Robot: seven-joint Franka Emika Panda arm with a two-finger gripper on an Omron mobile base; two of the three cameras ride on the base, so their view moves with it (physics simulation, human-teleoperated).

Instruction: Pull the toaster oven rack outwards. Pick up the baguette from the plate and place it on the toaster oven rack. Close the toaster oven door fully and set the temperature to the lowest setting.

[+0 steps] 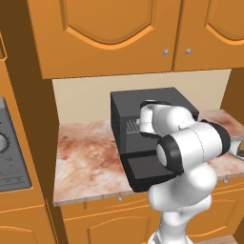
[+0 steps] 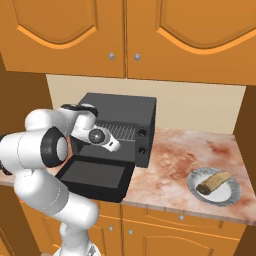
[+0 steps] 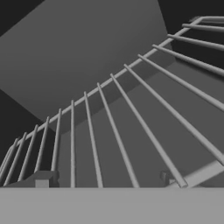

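my own arm hides most of the toaster oven [image 1: 143,102] front in the left base view. the plate [image 1: 237,148] is cut off at the right edge. the toaster oven rack [image 3: 131,131] runs past the hand view's borders.

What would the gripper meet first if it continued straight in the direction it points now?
Most likely the toaster oven rack. In the hand view its wires spread right ahead of the gripper, whose fingers stand apart at the rack's front edge. Behind the wires lies the dark oven cavity, though depth is hard to judge.
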